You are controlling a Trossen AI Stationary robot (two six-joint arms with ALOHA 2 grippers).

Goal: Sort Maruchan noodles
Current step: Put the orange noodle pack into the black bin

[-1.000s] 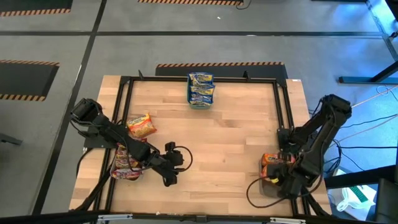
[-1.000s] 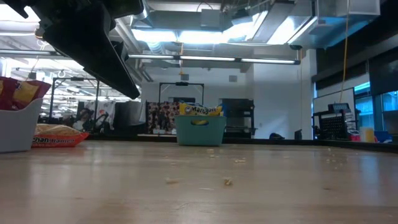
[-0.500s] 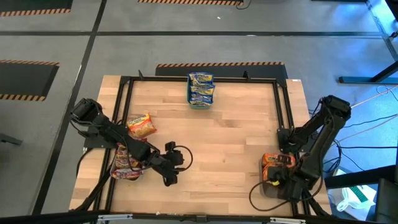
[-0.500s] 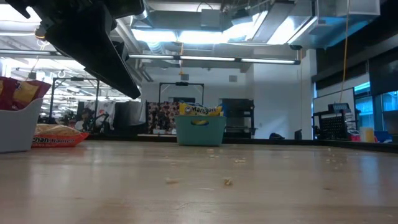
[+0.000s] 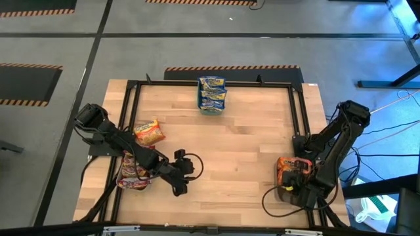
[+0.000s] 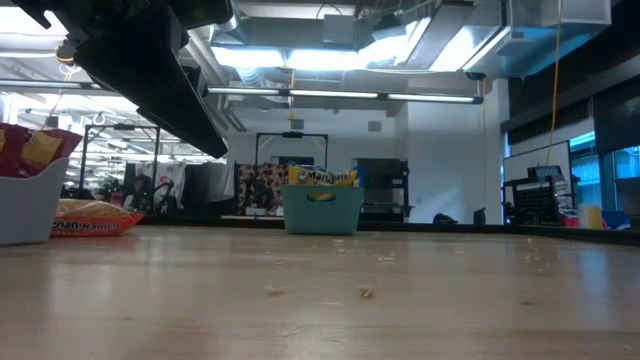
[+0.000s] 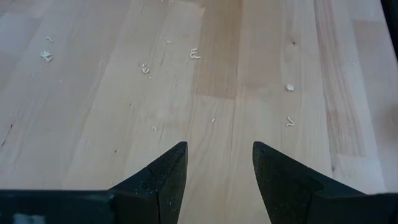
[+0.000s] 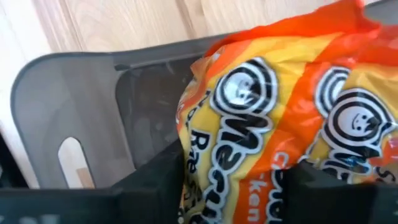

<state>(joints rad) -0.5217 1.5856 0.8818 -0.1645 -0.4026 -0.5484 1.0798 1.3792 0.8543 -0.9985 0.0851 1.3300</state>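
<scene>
Orange Maruchan packets [image 8: 273,106] lie in a dark grey tray [image 8: 81,106] at the table's near right corner [image 5: 281,195]. My right gripper [image 8: 239,168] hangs over that tray [image 5: 293,182], open, one finger on each side of the top orange packet. My left gripper [image 7: 217,149] is open over bare wood near the table's near edge [image 5: 178,189]. Blue-and-yellow packets [image 5: 212,92] fill a teal tray [image 6: 322,210] at the far edge. Red-pink packets [image 5: 133,172] sit in a light grey tray [image 6: 25,210]. One orange-red packet [image 5: 149,132] lies flat on the table [image 6: 90,218]. My right gripper: its fingers [image 8: 155,180] stand at either side of the top orange packet's printed face [image 8: 242,118], coming down from above. I cannot tell whether they touch it. The packet rests in the tray.
A black metal frame [image 5: 298,111] runs along the table's edges. Small noodle crumbs [image 7: 144,67] dot the wood. The middle of the table [image 5: 243,151] is bare wood. Cables loop beside both arms near the near edge.
My right gripper has shifted a little over the dark tray, and more of the orange packet shows beside it now.
</scene>
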